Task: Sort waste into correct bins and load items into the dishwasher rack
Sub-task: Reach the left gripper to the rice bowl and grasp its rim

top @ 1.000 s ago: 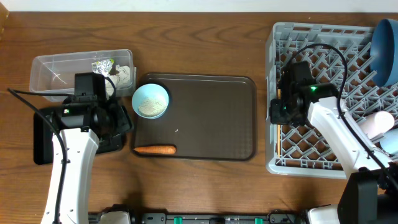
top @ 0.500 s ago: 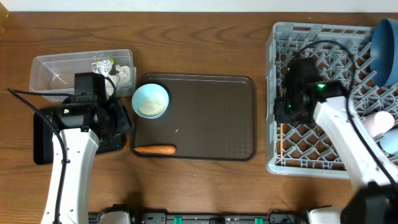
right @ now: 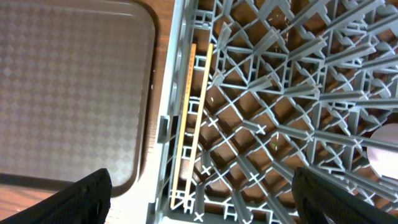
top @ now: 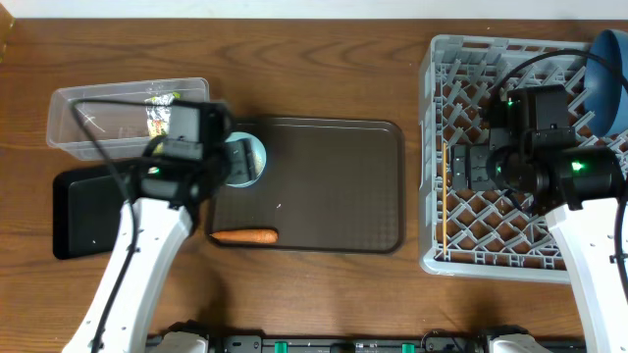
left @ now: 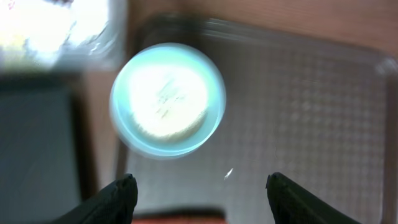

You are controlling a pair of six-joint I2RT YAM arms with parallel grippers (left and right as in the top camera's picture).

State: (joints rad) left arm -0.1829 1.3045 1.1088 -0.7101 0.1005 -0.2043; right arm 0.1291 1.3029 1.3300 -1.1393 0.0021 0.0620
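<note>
A pale blue bowl (left: 168,99) with white rice sits at the left end of the brown serving tray (top: 324,186). My left gripper (left: 202,186) hangs open above it, empty; in the overhead view the left gripper (top: 224,167) covers part of the bowl (top: 247,162). An orange carrot stick (top: 243,236) lies at the tray's front edge. The wooden chopsticks (right: 189,124) lie flat along the left wall of the grey dishwasher rack (top: 491,250). My right gripper (right: 205,193) is open above them, holding nothing. The dark blue plate (top: 613,69) stands in the rack's far right corner.
The clear tub (top: 108,113) at the far left holds a printed wrapper (top: 157,116). The flat black tray (top: 88,211) lies in front of it. A pale rounded item (right: 387,149) sits in the rack at the right. Upright pegs fill the rack floor.
My right gripper has opened and let go of the chopsticks, which now lie in the rack, and has drawn back to the right. My left arm swung right, from the black tray to over the bowl.
</note>
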